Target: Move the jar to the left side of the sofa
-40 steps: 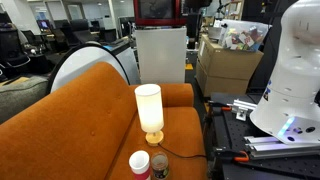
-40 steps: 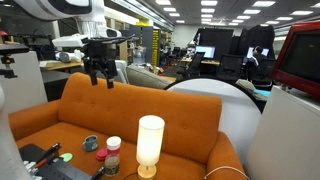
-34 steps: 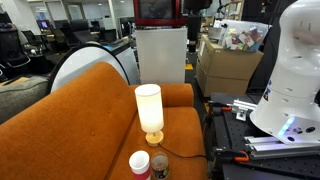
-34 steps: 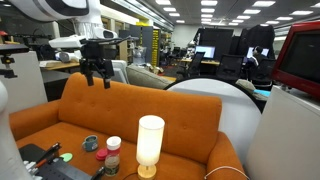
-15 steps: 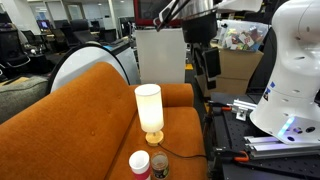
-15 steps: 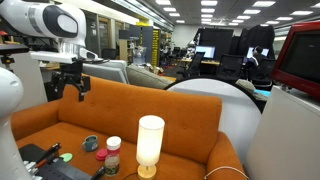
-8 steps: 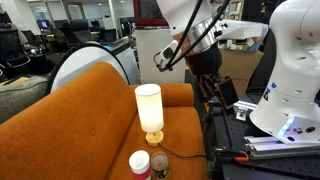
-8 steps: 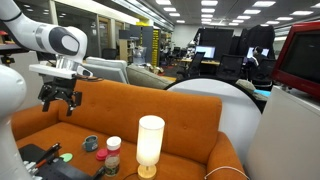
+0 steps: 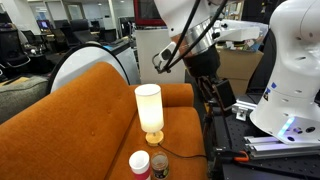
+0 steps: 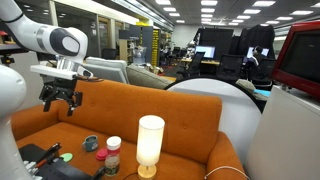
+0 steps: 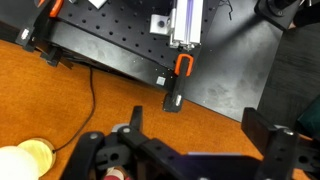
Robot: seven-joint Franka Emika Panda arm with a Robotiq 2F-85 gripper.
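Big orange sofa [image 10: 180, 105] fills most of the shot. The gripper [image 10: 58, 104] hangs in front of the backrest, fingers spread wide with nothing in them. A glowing lamp [image 10: 150, 143] stands on the seat. The jar [image 10: 113, 155] sits upright just beside it, well apart from the gripper.

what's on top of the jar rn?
Nothing sits on the jar; the gripper hangs well away from it. No lid hides the contents.
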